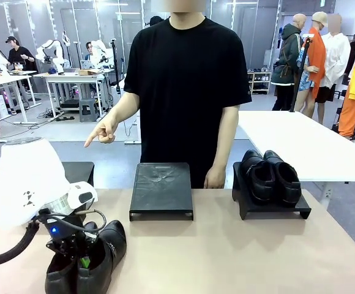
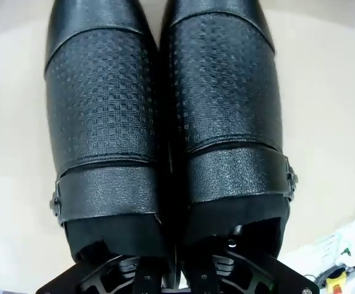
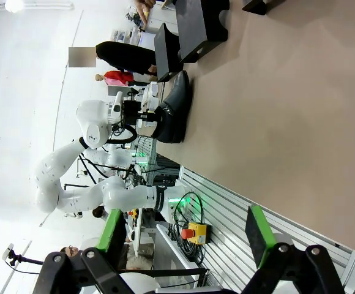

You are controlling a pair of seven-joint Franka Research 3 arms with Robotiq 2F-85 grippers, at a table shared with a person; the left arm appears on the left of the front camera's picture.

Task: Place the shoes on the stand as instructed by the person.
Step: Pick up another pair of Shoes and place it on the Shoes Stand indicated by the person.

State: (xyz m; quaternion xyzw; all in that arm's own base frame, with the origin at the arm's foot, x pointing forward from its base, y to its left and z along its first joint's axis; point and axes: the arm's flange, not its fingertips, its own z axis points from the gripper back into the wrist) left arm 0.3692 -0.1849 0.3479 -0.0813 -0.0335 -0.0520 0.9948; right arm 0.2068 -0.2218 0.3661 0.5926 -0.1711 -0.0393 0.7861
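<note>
Shoes (image 1: 109, 244), lower left: inner walls pinched together by left fingers (image 1: 85, 262), so both lift as one; right fingers (image 3: 256, 233) wide, empty.

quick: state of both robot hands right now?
Left hand: closed on the near pair of shoes, pinching their inner sides together.
Right hand: open, holding nothing.
</note>
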